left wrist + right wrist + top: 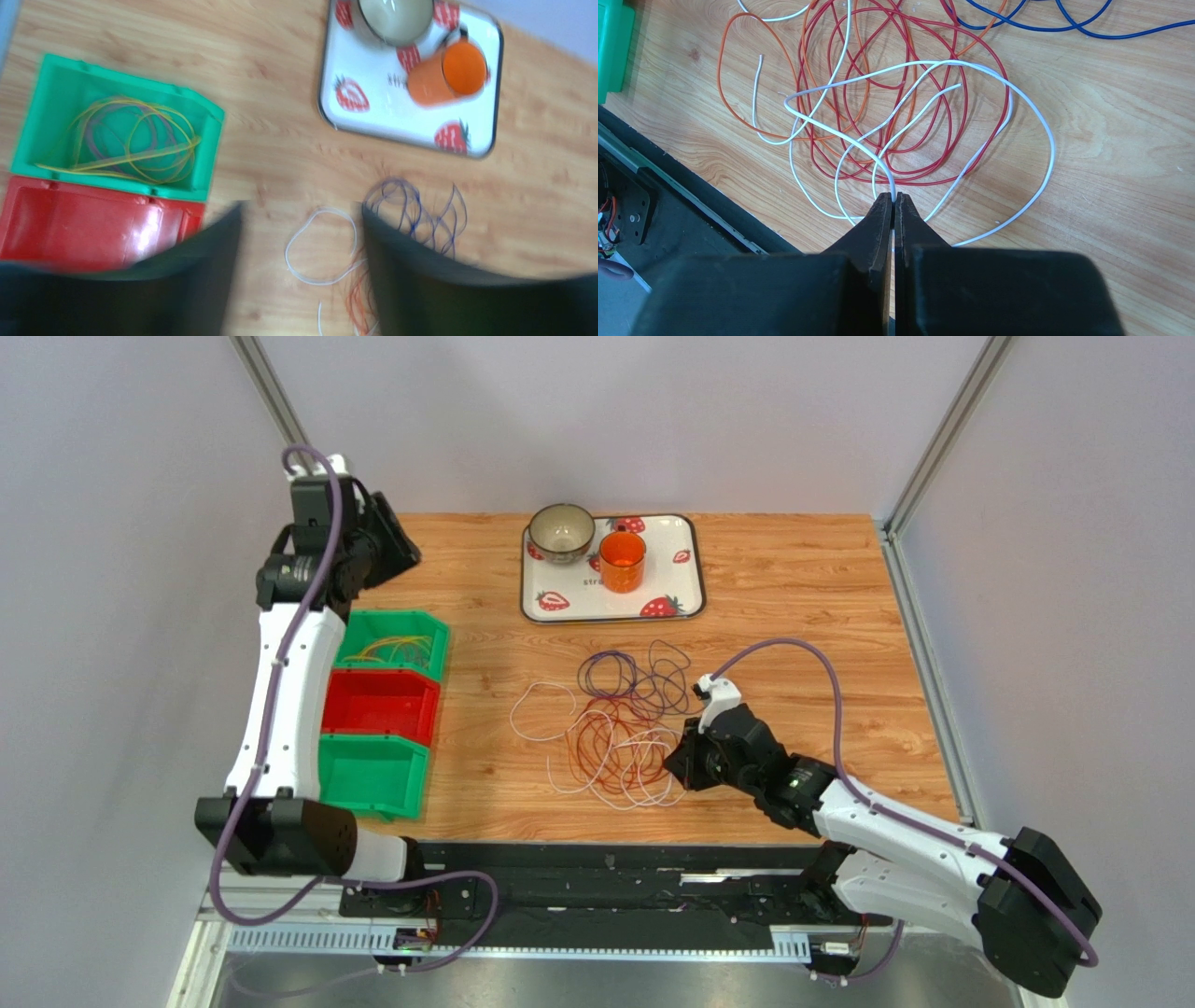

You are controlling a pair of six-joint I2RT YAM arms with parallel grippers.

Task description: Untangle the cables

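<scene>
A tangle of thin cables (617,728) lies on the wooden table: white, dark red, orange and purple loops. In the right wrist view my right gripper (894,199) is shut on a white cable (829,129), which runs up from between its tips over the red loops (927,105). The right gripper (690,760) sits at the pile's right edge. My left gripper (393,539) is raised at the far left, open and empty. Its wrist view shows a white loop (319,245) between the fingers and purple loops (421,213). Yellow and purple cables (130,140) lie in a green bin.
Three bins stand at the left: green (400,644) with cables, red (379,707), green (368,773). A strawberry tray (673,588) at the back holds a bowl (561,532) and an orange cup (620,560). A black rail (682,203) runs along the near edge.
</scene>
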